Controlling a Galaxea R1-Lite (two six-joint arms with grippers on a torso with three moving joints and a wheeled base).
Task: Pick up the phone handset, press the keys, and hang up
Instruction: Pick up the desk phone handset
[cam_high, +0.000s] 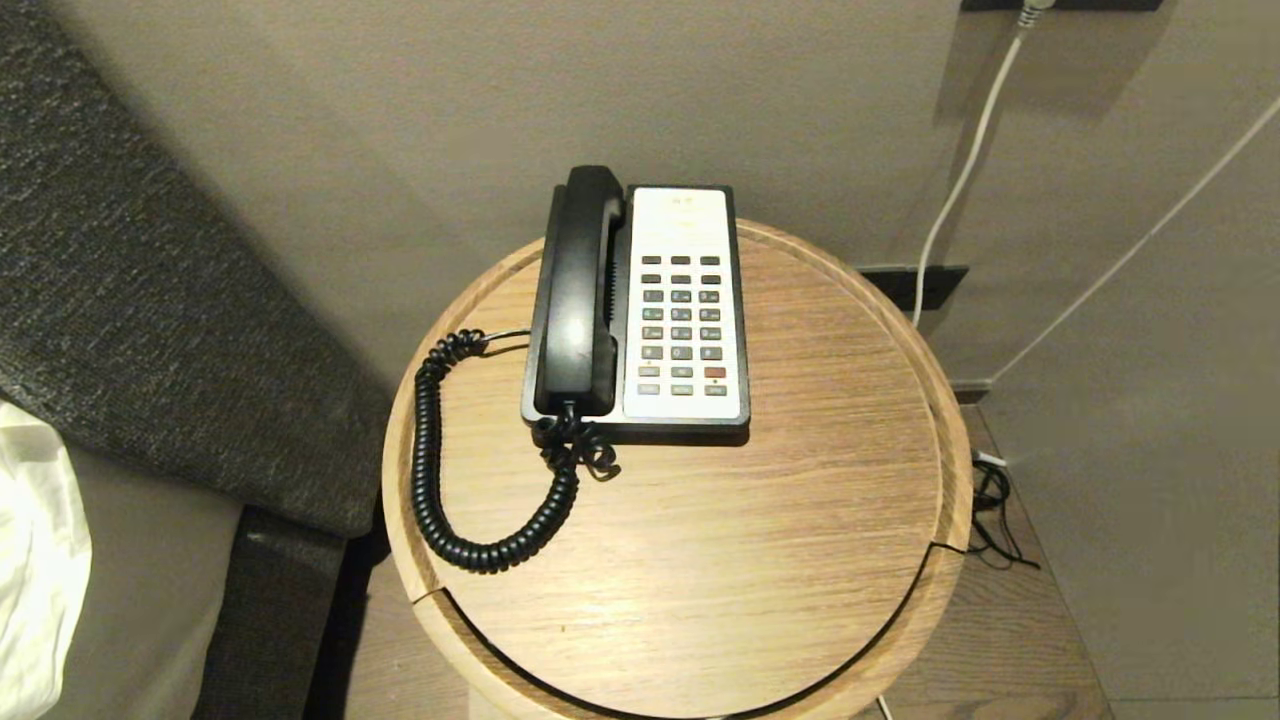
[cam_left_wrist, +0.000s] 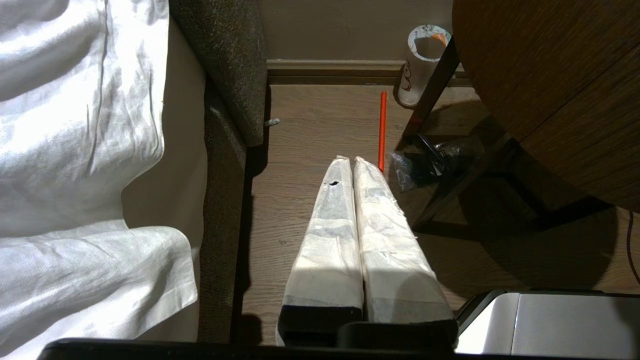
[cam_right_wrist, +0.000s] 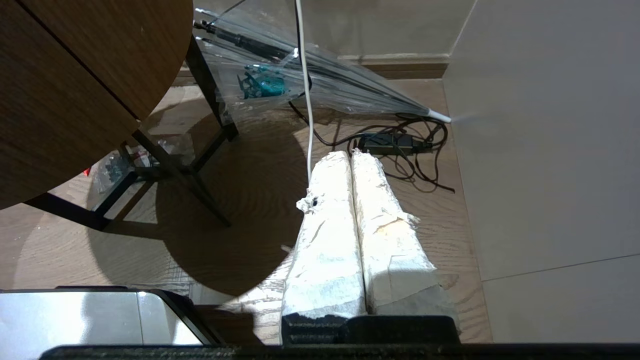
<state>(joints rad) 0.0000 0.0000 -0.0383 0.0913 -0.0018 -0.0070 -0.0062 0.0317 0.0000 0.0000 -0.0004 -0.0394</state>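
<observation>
I see glossy black phone handset cradled beside grey keys on round wood-grain worktop; left gripper & right gripper, tape-wrapped, both pressed together, low over floor

Left gripper white-taped fingers, right gripper frayed white tape, black mounts

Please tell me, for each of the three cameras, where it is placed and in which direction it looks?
Head view: high on the robot, looking forward and down at the round wooden side table; the glossy black phone handset rests on its base beside the dark grey keys. No arm shows.
Left wrist view: behind the shut left gripper, facing the floor.
Right wrist view: behind the shut right gripper, facing the floor.
Shared: both wrist views show the table's side.
</observation>
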